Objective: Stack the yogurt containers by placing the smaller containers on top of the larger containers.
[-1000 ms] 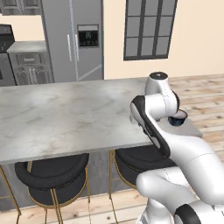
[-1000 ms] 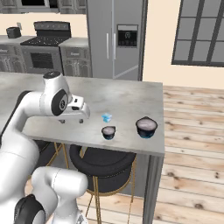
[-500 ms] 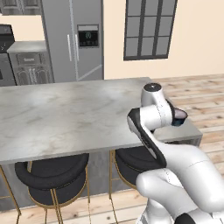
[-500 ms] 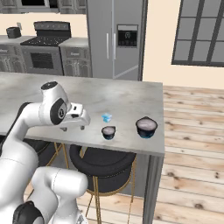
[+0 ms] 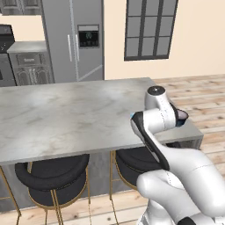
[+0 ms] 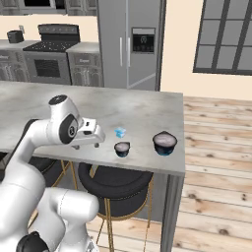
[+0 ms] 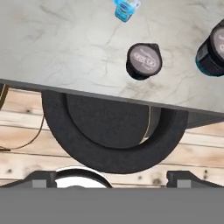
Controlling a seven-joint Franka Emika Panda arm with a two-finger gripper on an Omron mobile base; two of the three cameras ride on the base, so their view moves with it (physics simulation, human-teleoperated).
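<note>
Kitchen island counter (image 5: pixel 66 114) is seen in the left base view, cups largely hidden by the arm. Right base view: one small blue cup (image 6: pixel 119 132), one dark cup (image 6: pixel 122 148), one wider dark cup (image 6: pixel 164 143), all apart near the edge; end effector (image 6: pixel 96 137) spread, empty. Hand view: same three, unstacked; nothing done.

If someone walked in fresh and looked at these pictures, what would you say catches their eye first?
Probably the big white arm rising at the near edge of the marble counter, its gripper with jaws open above the edge. Next, three small things near the counter's right end: a tiny light-blue cup, a dark cup with a pale top in front of it, and a wider dark cup to the right. Black stools sit below.
</note>
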